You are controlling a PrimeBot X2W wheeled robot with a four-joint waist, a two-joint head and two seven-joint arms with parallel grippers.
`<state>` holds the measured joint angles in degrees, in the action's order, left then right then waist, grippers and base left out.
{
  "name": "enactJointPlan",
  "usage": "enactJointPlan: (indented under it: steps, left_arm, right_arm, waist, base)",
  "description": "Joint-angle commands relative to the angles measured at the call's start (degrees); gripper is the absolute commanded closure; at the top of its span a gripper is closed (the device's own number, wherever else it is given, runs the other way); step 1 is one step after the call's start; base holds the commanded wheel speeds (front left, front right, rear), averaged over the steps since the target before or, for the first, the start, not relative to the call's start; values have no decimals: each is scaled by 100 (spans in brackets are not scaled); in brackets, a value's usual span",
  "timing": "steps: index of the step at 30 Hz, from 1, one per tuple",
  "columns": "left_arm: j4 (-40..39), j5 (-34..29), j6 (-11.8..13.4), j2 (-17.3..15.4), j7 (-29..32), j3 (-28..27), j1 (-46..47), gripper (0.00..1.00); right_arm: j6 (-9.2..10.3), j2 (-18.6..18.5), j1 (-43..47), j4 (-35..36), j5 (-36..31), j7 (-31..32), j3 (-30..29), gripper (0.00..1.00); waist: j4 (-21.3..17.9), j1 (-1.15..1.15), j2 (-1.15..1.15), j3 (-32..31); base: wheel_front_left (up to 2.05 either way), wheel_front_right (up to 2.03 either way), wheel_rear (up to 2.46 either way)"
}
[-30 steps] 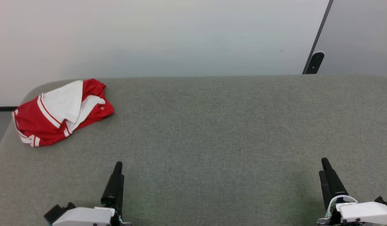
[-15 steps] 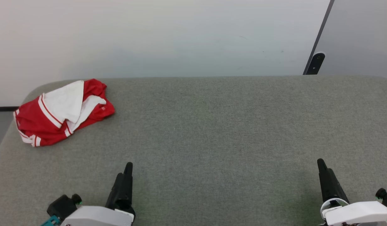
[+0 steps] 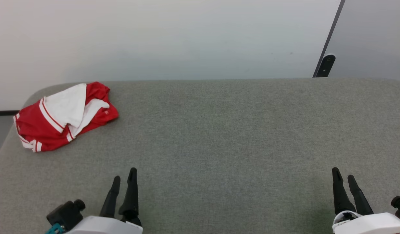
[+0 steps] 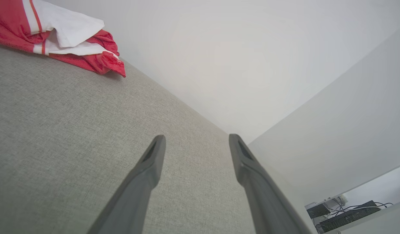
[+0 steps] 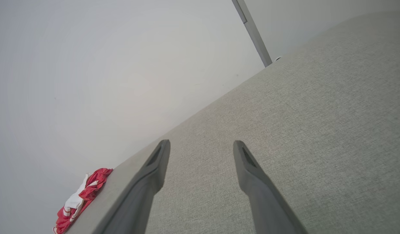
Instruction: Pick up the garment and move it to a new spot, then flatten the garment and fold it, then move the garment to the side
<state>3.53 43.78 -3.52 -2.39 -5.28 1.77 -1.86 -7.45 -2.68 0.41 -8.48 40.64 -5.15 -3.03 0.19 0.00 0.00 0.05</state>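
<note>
My left hand (image 3: 124,174) and right hand (image 3: 342,173) hover over the near edge of the grey surface (image 3: 219,136), fingers spread wide, gripping nothing. The garment (image 3: 63,117) lies crumpled at the far left corner, well apart from both, beside the white wall (image 3: 170,39). A dark post (image 3: 325,64) stands far right.

The garment (image 3: 62,118) lies at the far left corner of the table (image 3: 219,130). The wall (image 3: 154,39) stands behind the table. The left gripper (image 3: 124,174) and right gripper (image 3: 342,173) are over its near edge.
</note>
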Motion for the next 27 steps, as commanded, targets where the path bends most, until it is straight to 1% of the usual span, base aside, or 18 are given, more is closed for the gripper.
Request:
enactJointPlan:
  steps: [1,15,27]
  left_arm:
    - [-121,-212,22,-39,-56,-8,-32,0]
    - [-450,-1407,109,-57,-287,216,-138,0]
    - [-745,-2267,376,-200,-460,510,-189,0]
  right_arm:
    - [-5,-20,-9,95,-209,-72,-15,0]
    - [-5,-23,108,191,-1175,-304,-28,0]
    - [-5,-24,205,263,-1853,-475,-49,0]
  waist:
    - [0,0,0,-3]
    - [14,0,0,-26]
    - [14,0,0,-43]
  base:
    - [0,0,0]
    - [0,0,0]
    - [0,0,0]
